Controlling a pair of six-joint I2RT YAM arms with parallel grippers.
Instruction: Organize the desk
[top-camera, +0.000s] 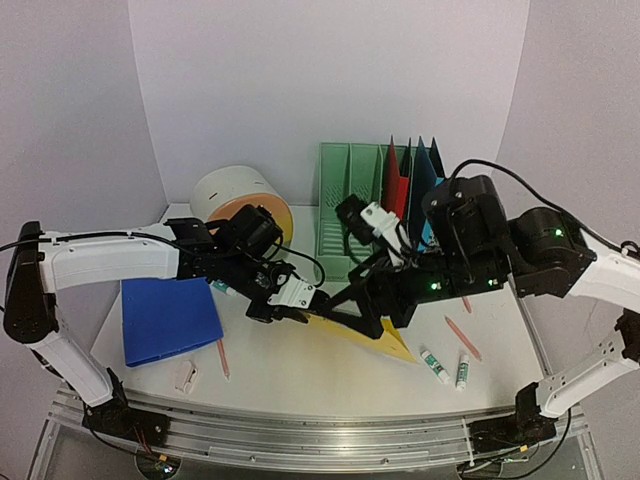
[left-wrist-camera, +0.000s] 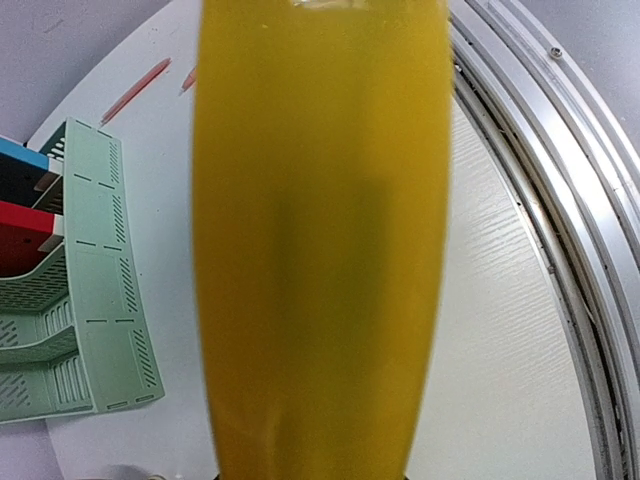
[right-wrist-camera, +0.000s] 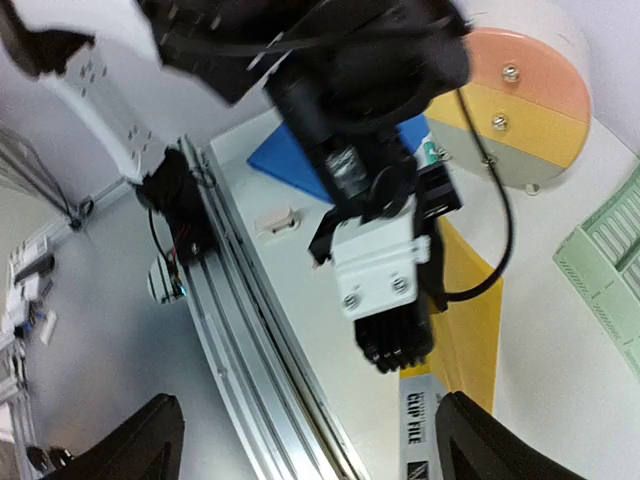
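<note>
Left claw (right-wrist-camera: 395, 345) is clamped on the yellow file (top-camera: 385, 345), just in front of the rack (top-camera: 345, 215), and the right claw (right-wrist-camera: 315, 445) is there too, fingers spread wide, the file's labelled end showing between them! The tabletop (top-camera: 300, 375) carries the rack at its back. Folders (top-camera: 400, 185) stand upright in the rack's right slots. A blue binder (top-camera: 168, 318) lies front-left of the rack, two tubes (top-camera: 434, 364) front-right of it
</note>
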